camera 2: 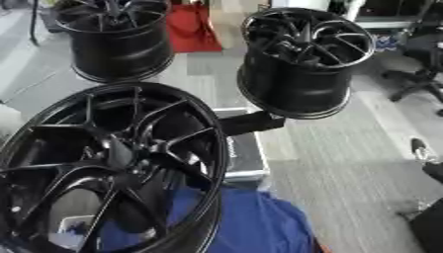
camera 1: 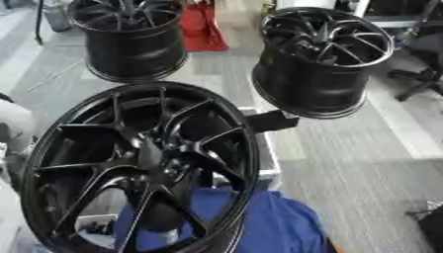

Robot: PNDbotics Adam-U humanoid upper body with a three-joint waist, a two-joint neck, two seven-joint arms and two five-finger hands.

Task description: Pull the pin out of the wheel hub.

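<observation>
Clearly the near wheel (camera 1: 138, 168) fills the left half of the view. It is black, tilted with its spokes facing up, and its lower rim is cut off by the bottom edge. Its hub (camera 1: 152, 157) sits at the middle where the spokes meet. It is black on black, so the pin cannot be made out there.

Two more black wheels stand well apart on the grey surface (camera 1: 346, 163), which makes three wheels in all. The far left wheel (camera 1: 130, 39) is cut off at the top. The far right wheel (camera 1: 322, 59) leans its open face towards the right.

One blue cloth (camera 1: 268, 222) lies under the near wheel and is partly hidden by the rim. One dark box (camera 2: 244, 148) shows just right of that rim, mostly covered by it. One red thing (camera 2: 192, 27) lies between the two far wheels, with its top cut off.

At the right edge of the right eye view is a dark shape, perhaps the right hand (camera 2: 430, 170). Whether it is wide, narrow or holding anything cannot be told.
</observation>
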